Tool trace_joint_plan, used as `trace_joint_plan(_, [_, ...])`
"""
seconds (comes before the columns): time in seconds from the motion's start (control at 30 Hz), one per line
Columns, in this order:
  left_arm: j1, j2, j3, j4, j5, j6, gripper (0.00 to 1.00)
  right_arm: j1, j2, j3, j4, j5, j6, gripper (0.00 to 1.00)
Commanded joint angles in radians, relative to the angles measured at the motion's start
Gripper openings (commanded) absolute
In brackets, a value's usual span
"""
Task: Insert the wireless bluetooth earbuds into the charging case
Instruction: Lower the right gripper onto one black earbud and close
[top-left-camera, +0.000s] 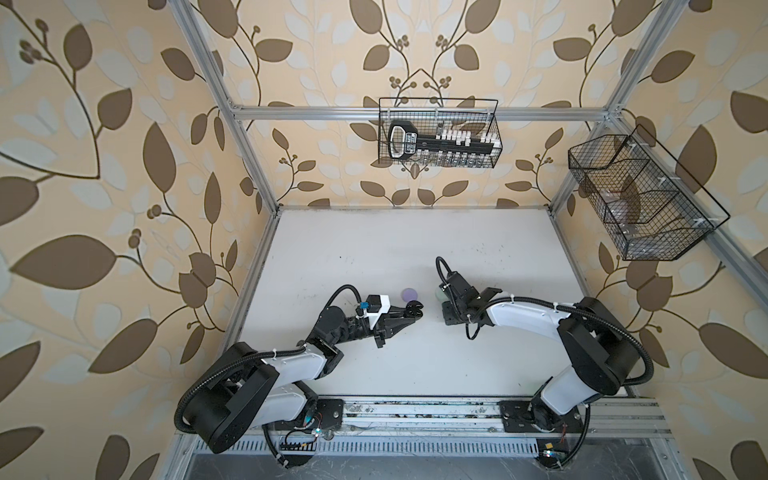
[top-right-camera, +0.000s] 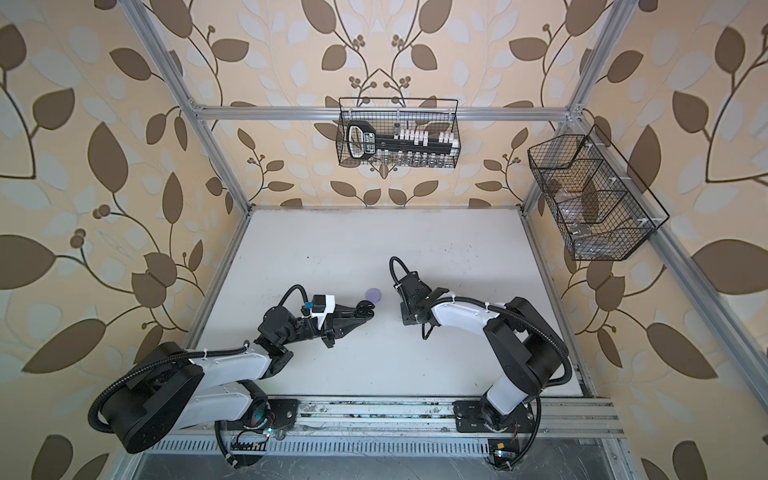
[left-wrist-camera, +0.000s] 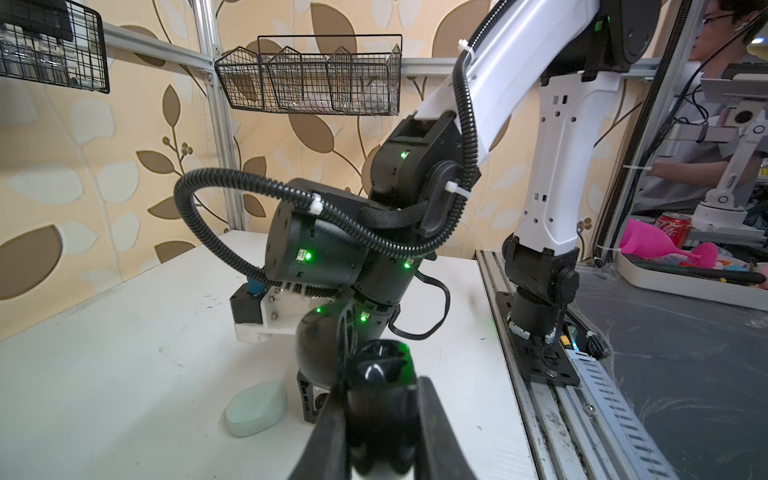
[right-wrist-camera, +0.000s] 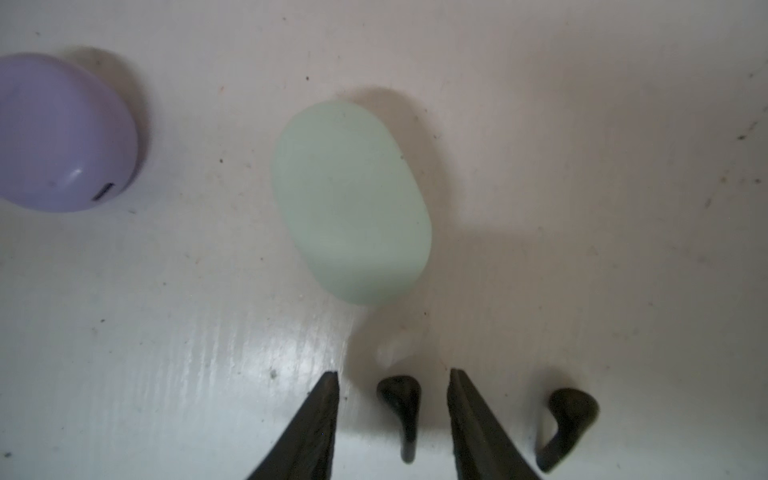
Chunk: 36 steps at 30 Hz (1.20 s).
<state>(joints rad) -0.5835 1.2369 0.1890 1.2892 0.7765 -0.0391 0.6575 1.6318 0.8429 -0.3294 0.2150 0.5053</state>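
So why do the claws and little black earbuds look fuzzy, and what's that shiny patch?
Right wrist view: the right claw and black earbuds are too near the lens, so blurred; light glares off the table. Left wrist view: the left claw blurs too.

The left arm (top-left-camera: 291, 365) and the right arm (top-left-camera: 528, 318) share one build: glossy white shell links between matte black, rounded joint housings. A black corrugated hose (left-wrist-camera: 464, 108) runs along each, bound with white zip ties (left-wrist-camera: 464, 45). Small green lights (left-wrist-camera: 308, 256) glow on the right arm's joints. Each arm has a black base plate (top-left-camera: 513, 409) screwed to the near rail (top-left-camera: 415, 419). The left wrist carries a white camera block (top-left-camera: 379, 308) with a blue plug (top-left-camera: 364, 305). The left gripper (top-left-camera: 409, 314) is black and wedge-shaped; the right gripper (right-wrist-camera: 392, 376) has dark, rough-faced fingers (right-wrist-camera: 316, 424) tapering to thin tips
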Motion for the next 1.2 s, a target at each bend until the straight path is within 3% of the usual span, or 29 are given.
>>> trace_joint_plan(0.0, [-0.004,-0.024,0.005,0.043,0.000,0.016,0.00,-0.012,0.023,-0.010,0.016,-0.046,-0.005,0.42])
trace_joint_plan(0.27, [-0.005,-0.024,0.004,0.042,0.001,0.018,0.00,-0.009,0.023,-0.018,0.010,-0.034,-0.007,0.33])
trace_joint_plan(0.77, [-0.004,-0.023,0.006,0.038,0.001,0.022,0.00,0.009,0.007,-0.025,-0.011,0.008,-0.006,0.27])
trace_joint_plan(1.17, [-0.004,-0.022,0.006,0.035,0.001,0.024,0.00,0.011,-0.003,-0.030,-0.017,0.009,0.000,0.15])
